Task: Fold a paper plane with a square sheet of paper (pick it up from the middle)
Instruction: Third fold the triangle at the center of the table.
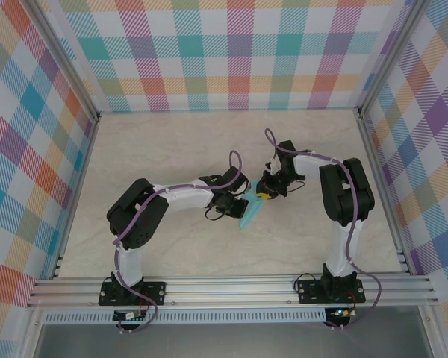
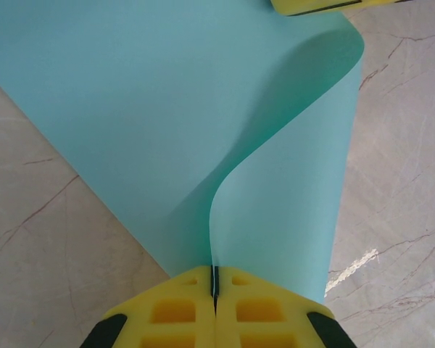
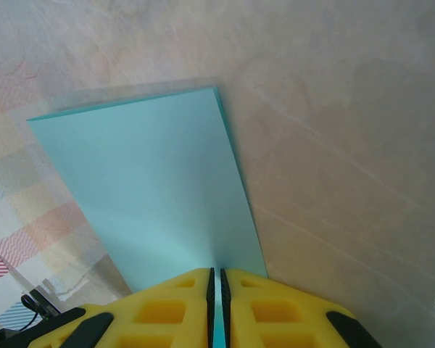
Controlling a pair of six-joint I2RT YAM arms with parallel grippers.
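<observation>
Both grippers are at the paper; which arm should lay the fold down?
Probably left: the left gripper is shut on the paper where it curls over; the right gripper is still part open around a flat edge.

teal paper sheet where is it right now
In the top view the teal sheet is near the middle of the table, between the two arms. The left fingers pinch it at one end and the right fingers are part open around the other.

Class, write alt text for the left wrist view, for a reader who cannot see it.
The left gripper, yellow-fingered, is shut on the edge of a thin light-teal sheet of paper, which curves in a fold over the pale marbled table.
</observation>
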